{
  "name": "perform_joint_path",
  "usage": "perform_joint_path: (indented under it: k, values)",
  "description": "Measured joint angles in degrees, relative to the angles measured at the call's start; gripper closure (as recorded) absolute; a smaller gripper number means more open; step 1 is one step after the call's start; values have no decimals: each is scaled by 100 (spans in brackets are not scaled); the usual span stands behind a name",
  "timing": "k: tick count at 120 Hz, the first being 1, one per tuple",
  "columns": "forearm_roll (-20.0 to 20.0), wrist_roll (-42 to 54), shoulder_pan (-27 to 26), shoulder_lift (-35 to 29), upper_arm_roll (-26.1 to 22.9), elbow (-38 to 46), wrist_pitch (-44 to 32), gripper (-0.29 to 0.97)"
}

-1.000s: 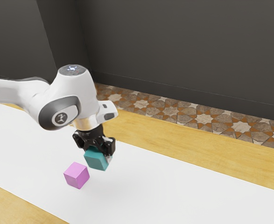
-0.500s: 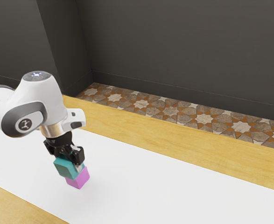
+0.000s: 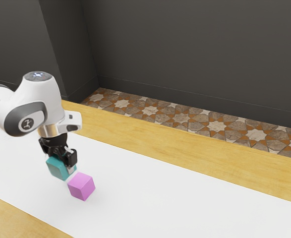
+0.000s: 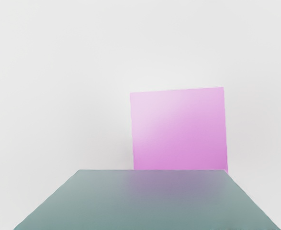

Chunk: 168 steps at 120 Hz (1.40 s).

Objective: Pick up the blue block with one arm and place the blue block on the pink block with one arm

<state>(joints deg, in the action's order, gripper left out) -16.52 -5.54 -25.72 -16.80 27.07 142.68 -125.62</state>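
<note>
Bench (image 3: 195, 198): white top with wood edging, carries the pink block. Arm (image 3: 29, 106): white, enters from the exterior view's left, wrist turned down over the bench. Jaws: black, closed from two sides on the blue block, gap no wider than the block, keeping it clear of the bench for stacking. Pink block (image 3: 81, 186): plain matt cube resting on the bench, top face bare, the stacking target. Blue block (image 3: 57, 167): teal-blue cube, slightly tilted, held just beside and a little above the pink block, toward the exterior view's left. Not over it, so judged mid-carry.
</note>
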Motion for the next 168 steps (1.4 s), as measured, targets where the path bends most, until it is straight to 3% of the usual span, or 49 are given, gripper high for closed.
perform_joint_path:
  k: [46, 89, 168]
  values:
    - [390, 468, -53, 533, -20, -114, -452, 35]
    - [844, 246, -40, 764, -17, -111, -898, 35]
    - [950, -105, -60, 988, -17, -18, -965, 35]
